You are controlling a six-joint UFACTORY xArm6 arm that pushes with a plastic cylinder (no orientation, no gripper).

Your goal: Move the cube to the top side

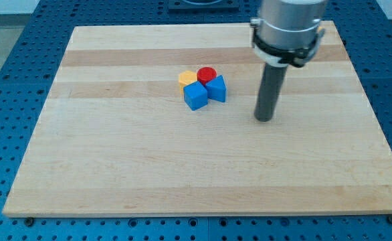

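Note:
A blue cube (195, 96) sits near the middle of the wooden board (116, 161). It is the lower-left block of a tight cluster. A second blue block (217, 88), wedge-like in shape, touches its right side. A yellow block (188, 78) sits just above the cube. A red round block (207, 74) sits at the cluster's top. My tip (265, 118) rests on the board to the right of the cluster, a little lower than the cube and about one hundred pixels from it. It touches no block.
The board lies on a blue perforated table (9, 80). The arm's grey wrist (288, 27) hangs over the board's top right part, above the rod.

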